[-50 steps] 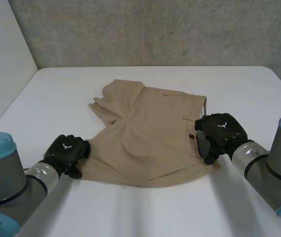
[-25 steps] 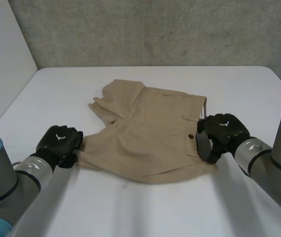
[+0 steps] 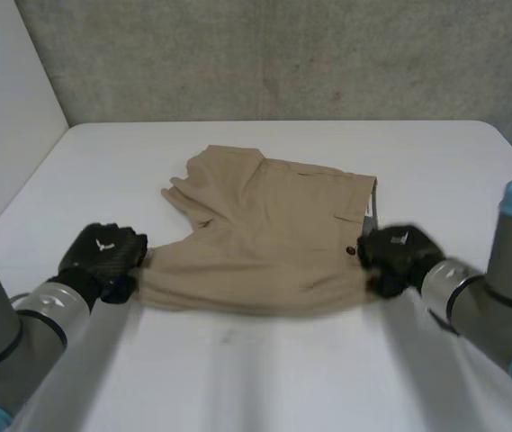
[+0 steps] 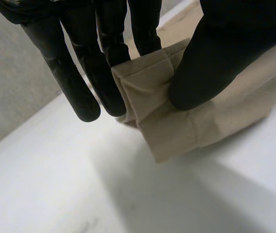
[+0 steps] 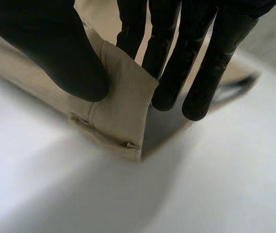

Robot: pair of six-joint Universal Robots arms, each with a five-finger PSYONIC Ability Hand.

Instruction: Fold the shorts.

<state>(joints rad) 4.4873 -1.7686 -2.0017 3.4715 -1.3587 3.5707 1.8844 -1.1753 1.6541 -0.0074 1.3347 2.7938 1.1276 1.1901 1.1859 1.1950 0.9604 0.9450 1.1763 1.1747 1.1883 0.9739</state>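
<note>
Since both hands are on the cloth rn, quick rundown: khaki shorts (image 3: 264, 229) sit mid-frame in the head view, spread mostly flat on the white table (image 3: 264, 378), w/ one leg bunched toward the upper left and the waistband side toward the right, a small dark button (image 3: 349, 249) showing near that edge. Left hand (image 3: 103, 256) is at the lower left of the cloth, on the near leg-hem corner; right hand (image 3: 395, 255) is right of centre, on the near waistband corner. The edge btwn the two hands runs pretty straight across the frame, nearest the camera. Left wrist view: thumb (image 4: 210, 63) is clamped down on the hem corner w/ fingers behind it, so the fabric is pinched, and that corner looks lifted a bit off the table; the other fingers (image 4: 62, 73) hang straight just beside the cloth. Right wrist view is the same deal: thumb (image 5: 55, 53) presses a folded bit of the corner against the fingers (image 5: 169, 58), firm pinch, cloth behind the corner raised w/ a dark gap under it; can't tell if the outer fingers touch fabric. Grey concrete wall (image 3: 282, 54) runs along the top of the frame behind the table.
</note>
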